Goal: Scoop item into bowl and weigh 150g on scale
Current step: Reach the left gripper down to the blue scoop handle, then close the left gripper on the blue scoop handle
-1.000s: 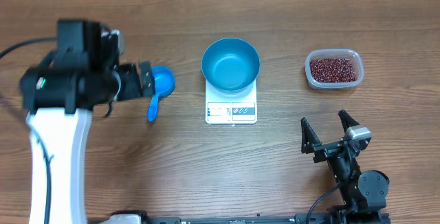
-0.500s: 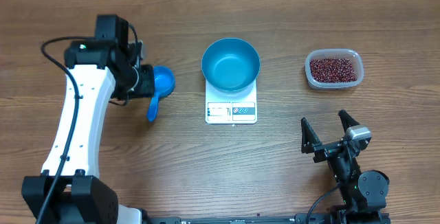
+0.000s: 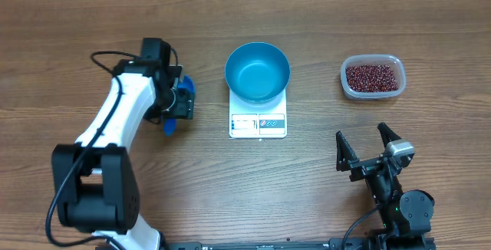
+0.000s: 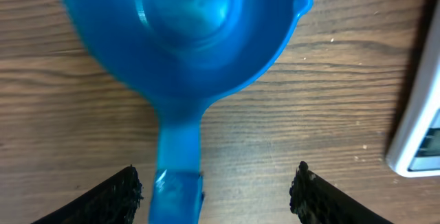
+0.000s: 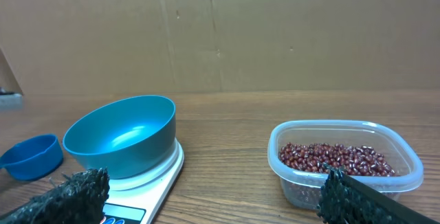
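The blue bowl (image 3: 257,71) stands empty on the white scale (image 3: 258,121) at mid-table. Red-brown beans (image 3: 372,77) fill a clear tub (image 3: 345,81) to the right. A small blue scoop (image 4: 185,31) lies left of the scale. My left gripper (image 3: 181,104) hangs low over it. In the left wrist view the scoop's handle (image 4: 177,169) runs between the open fingers (image 4: 113,196), nearer the left one, with a gap on each side. My right gripper (image 3: 367,152) rests open near the front right, holding nothing. From the right wrist, bowl (image 5: 124,138), scale (image 5: 155,183) and beans (image 5: 333,159) lie ahead.
The scale's edge (image 4: 419,128) is close on the right of the left gripper. In the right wrist view a brown cardboard wall (image 5: 220,31) backs the table, and the scoop (image 5: 31,157) shows at the far left. Bare wood lies between scale and tub.
The left arm swung in from the left and came down over the scoop. Its jaws narrowed somewhat around the handle. The right arm did not move.
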